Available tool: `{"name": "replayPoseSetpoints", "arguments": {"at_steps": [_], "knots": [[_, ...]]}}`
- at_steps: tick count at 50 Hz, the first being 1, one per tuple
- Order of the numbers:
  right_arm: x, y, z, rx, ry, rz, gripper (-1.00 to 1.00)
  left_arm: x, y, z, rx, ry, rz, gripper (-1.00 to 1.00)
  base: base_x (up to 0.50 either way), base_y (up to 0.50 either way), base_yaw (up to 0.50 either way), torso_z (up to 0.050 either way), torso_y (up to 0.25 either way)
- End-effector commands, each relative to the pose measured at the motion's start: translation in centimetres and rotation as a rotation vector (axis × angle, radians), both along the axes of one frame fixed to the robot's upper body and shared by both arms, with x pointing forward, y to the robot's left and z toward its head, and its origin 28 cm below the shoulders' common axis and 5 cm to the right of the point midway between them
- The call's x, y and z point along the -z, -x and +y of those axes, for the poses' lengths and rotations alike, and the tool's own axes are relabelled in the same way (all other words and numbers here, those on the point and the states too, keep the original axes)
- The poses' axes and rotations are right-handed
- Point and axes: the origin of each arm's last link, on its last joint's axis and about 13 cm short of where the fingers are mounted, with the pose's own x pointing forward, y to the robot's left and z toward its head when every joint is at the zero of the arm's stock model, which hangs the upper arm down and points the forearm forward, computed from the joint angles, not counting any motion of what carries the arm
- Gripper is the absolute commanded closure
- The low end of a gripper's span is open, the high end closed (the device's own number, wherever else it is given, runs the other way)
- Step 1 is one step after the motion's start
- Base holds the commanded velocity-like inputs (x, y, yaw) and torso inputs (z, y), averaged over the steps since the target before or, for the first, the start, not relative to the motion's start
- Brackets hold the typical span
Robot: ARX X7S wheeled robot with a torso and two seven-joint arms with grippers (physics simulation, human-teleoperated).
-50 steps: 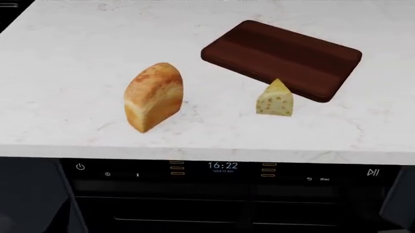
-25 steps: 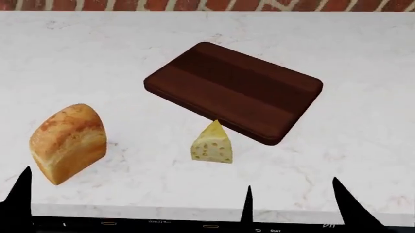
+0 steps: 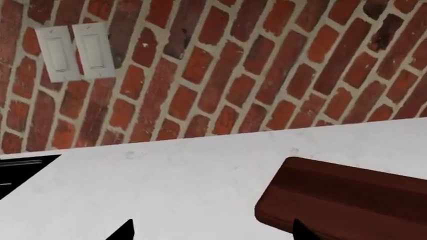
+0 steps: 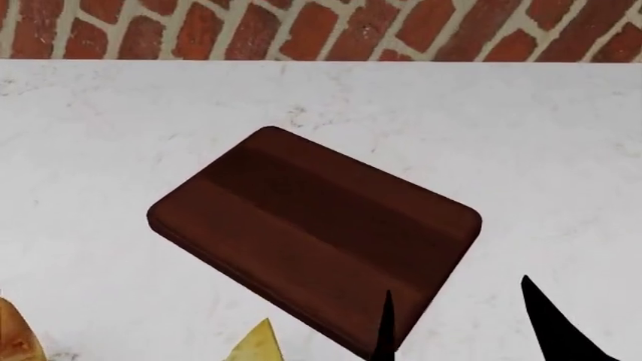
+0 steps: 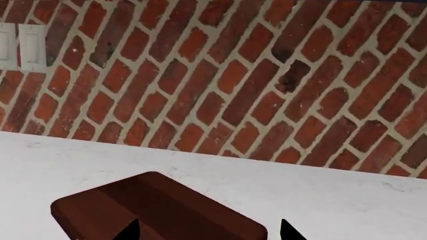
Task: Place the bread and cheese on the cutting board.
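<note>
Cutting board (image 4: 313,237) lying diagonally, bare

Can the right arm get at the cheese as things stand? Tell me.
Probably yes. The right end effector hangs open close by the cheese, beside the cutting board, and nothing stands between them.

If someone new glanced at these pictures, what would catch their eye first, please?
Most likely the dark reddish-brown rectangular wooden cutting board, lying bare and askew in the middle of the white marble counter. Behind it runs a red brick wall. At the head view's bottom edge only slivers show: the golden-brown bread at left and the pale-yellow cheese wedge before the board.
</note>
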Motion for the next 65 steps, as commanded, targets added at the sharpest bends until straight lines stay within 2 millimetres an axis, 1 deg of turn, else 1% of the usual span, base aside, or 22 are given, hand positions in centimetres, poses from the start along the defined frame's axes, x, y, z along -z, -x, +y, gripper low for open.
{"name": "replayPoseSetpoints", "arguments": {"at_steps": [1, 3, 5, 7, 10, 11, 18, 20, 22, 24, 25, 27, 29, 31, 35, 38, 40, 48, 51, 54, 60, 65], "knots": [[-0.5, 0.2, -0.3, -0.003, -0.007, -0.02, -1.0, -1.6, -0.1, 2.4, -0.049, 0.036, -0.016, -1.0, 0.4, -0.08, 0.0, 0.0, 0.0], [-0.5, 0.3, -0.3, -0.004, -0.003, -0.023, -1.0, -2.0, 0.0, 2.8, -0.042, 0.015, -0.011, -1.0, 0.0, 0.0, 0.0, 0.0, 0.005], [-0.7, 0.5, -0.6, -0.005, 0.002, -0.024, -1.0, -2.9, 0.4, 3.5, 0.061, -0.057, 0.056, -1.0, 0.0, 0.0, 0.0, 0.0, 0.0], [-0.8, 0.6, -0.7, -0.002, -0.002, -0.024, -1.0, -3.9, 0.0, 4.3, 0.032, -0.168, 0.029, -1.0, 0.0, 0.0, 0.0, 0.0, 0.0], [-0.9, 0.6, -0.7, -0.001, -0.008, -0.024, -1.0, -5.1, -0.2, 5.2, 0.098, -0.214, 0.107, -1.0, 0.0, 0.0, 0.0, 0.0, 0.0], [-0.9, 0.7, -0.7, -0.003, -0.008, -0.022, -1.0, -5.7, -0.4, 5.8, 0.098, -0.267, 0.11, -1.0, 0.0, 0.0, 0.0, 0.0, 0.0], [-0.6, 0.7, -0.7, -0.006, -0.009, -0.011, -1.0, -6.9, -1.4, 7.5, 0.218, -0.395, 0.361, -1.0, 0.0, 0.0, 0.0, 0.0, 0.0], [-0.6, 0.7, -0.8, -0.005, -0.016, -0.008, -1.0, -7.0, -1.9, 7.5, 0.261, -0.409, 0.423, -1.0, 0.0, 0.0, 0.0, 0.0, 0.0], [-0.5, 0.7, -0.8, -0.007, -0.017, -0.005, -1.0, -7.4, -2.7, 7.4, 0.216, -0.366, 0.447, -1.0, 0.0, 0.0, 0.0, 0.0, 0.0], [-0.6, 0.7, -0.8, -0.009, -0.015, -0.004, -1.0, -8.0, -2.7, 7.0, 0.285, -0.404, 0.461, -1.0, 0.0, 0.0, 0.0, 0.0, 0.0], [-0.5, 0.6, -0.8, -0.011, -0.015, -0.001, -1.0, -8.4, -2.4, 6.8, 0.308, -0.366, 0.498, -1.0, 0.0, 0.0, 0.0, 0.0, 0.0], [-0.3, 0.5, -0.9, -0.008, -0.015, 0.008, -1.0, -9.4, -2.0, 6.3, 0.35, -0.37, 0.475, -1.0, 0.0, 0.0, 0.0, 0.0, 0.0], [-0.2, 0.5, -0.9, -0.01, -0.013, 0.011, -1.0, -9.8, -1.7, 6.1, 0.363, -0.347, 0.478, -1.0, 0.0, 0.0, 0.0, 0.0, 0.0], [-0.4, 0.6, -0.8, -0.025, 0.002, 0.009, -1.0, -10.0, -1.0, 6.0, 0.43, -0.365, 0.494, -1.0, 0.0, 0.0, 0.0, 0.0, 0.0], [-0.3, 0.6, -0.8, -0.029, 0.008, 0.018, -1.0, -10.6, 0.3, 5.8, 0.466, -0.336, 0.488, -1.0, 0.0, 0.0, 0.0, 0.0, 0.0], [-0.6, 0.7, -0.6, -0.038, 0.018, 0.013, -1.0, -10.1, 1.6, 5.7, 0.498, -0.354, 0.502, -1.0, 0.0, 0.0, 0.0, 0.0, 0.0], [-0.4, 0.6, -0.7, -0.036, 0.017, 0.016, -1.0, -10.4, 2.1, 5.8, 0.51, -0.364, 0.5, -1.0, 0.0, 0.0, 0.0, 0.0, 0.0], [-0.3, 0.6, -0.6, -0.037, 0.016, 0.02, -1.0, -10.2, 2.3, 6.2, 0.525, -0.416, 0.536, -1.0, 0.0, 0.0, 0.0, 0.0, 0.0], [-0.3, 0.6, -0.6, -0.04, 0.018, 0.02, -1.0, -9.5, 1.8, 6.5, 0.513, -0.43, 0.56, -1.0, 0.0, 0.0, 0.0, 0.0, 0.0], [-0.2, 0.6, -0.6, -0.041, 0.019, 0.021, -1.0, -8.1, 0.7, 6.7, 0.496, -0.441, 0.599, -1.0, 0.0, 0.0, 0.0, 0.0, 0.0], [-0.4, 0.8, -0.8, -0.033, 0.019, 0.02, -1.0, -7.0, -1.3, 7.2, 0.46, -0.468, 0.637, -1.0, 0.0, 0.0, 0.0, 0.0, 0.0], [-0.3, 0.8, -0.7, -0.037, 0.022, 0.024, -1.0, -6.4, -2.0, 7.3, 0.458, -0.464, 0.664, -1.0, 0.0, 0.0, 0.0, 0.0, 0.0]]}}
